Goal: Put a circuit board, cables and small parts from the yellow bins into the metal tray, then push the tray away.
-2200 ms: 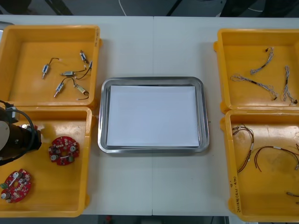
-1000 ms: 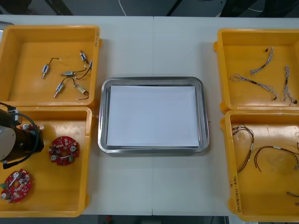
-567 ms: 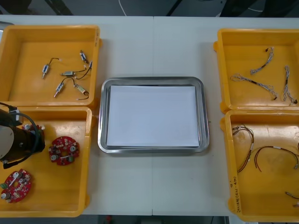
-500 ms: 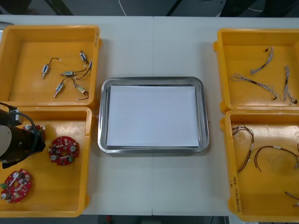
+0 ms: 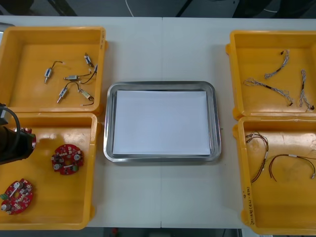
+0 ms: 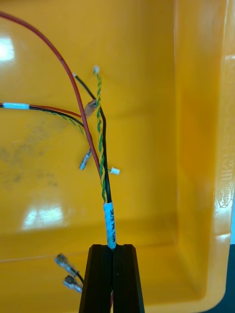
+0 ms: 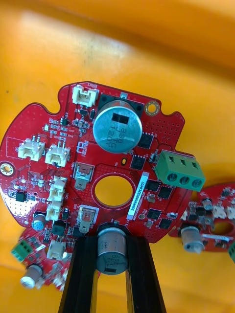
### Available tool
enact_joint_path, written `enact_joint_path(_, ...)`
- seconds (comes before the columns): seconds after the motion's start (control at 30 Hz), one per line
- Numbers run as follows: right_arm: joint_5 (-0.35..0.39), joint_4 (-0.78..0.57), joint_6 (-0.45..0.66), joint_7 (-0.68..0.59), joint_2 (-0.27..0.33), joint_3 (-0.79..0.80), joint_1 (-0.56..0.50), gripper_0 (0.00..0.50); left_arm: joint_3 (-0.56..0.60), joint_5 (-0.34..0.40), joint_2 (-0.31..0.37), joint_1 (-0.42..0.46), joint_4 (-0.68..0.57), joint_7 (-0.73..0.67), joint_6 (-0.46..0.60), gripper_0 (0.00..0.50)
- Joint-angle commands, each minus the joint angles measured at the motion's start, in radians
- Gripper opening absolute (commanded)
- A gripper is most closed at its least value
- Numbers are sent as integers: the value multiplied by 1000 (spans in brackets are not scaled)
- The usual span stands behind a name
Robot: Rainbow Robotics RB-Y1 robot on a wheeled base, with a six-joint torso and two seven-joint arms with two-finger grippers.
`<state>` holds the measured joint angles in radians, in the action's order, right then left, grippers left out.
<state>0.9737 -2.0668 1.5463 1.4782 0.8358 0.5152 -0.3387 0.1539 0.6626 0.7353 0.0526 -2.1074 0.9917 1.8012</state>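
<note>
From the left: the left arm [image 5: 12, 147] sits at the worktop's [image 5: 133, 54] left edge, over the near left yellow bin [image 5: 84, 197]. The left tool [image 7: 111, 240] is clamped on a silver can-shaped part at the rim of a round red circuit board [image 7: 58, 146], its fingers [image 7: 81, 274] apart by that part's width. Two other boards [image 5: 67, 159] lie on this bin's floor. The far left bin [image 5: 15, 39] holds small metal parts [image 5: 69, 79]. The worktop is pale, with a seam running down its middle, and beyond its far edge I see a dark strip of the room [image 5: 207, 7]. The metal tray [image 5: 109, 148], white inside, lies between the bins. The far right bin [image 5: 237, 49] holds twisted blue and white cables [image 5: 269, 85]; the near right bin [image 5: 242, 197] holds red and yellow cables [image 5: 281, 160]. The right tool [image 6: 113, 248] is pinched almost together at the white label partway along a cable [image 6: 104, 161] of black, red and twisted yellow-green strands, near the bin's corner.
</note>
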Motion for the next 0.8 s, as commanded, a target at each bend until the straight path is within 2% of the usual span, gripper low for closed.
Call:
enact_joint_path(0.03,20,-75,92,57,23,68,58,0,32,78,95,90,-52,-62,79,1)
enact_joint_path(0.13,28,-119,158,60,25,89,87,0,32,130,127,127,-69,-70,119,0)
enact_joint_path(0.27,39,-179,244,60,25,98,139,0,32,207,165,184,-86,-77,119,0)
enact_joint_path(0.5,51,-268,350,62,25,74,224,0,19,325,191,268,-105,-100,119,0)
enact_joint_path(0.67,65,-325,374,63,25,54,268,0,-45,338,193,329,-129,-122,119,0)
enact_joint_path(0.8,117,-348,374,65,25,42,303,0,-135,341,193,397,-149,-186,119,1)
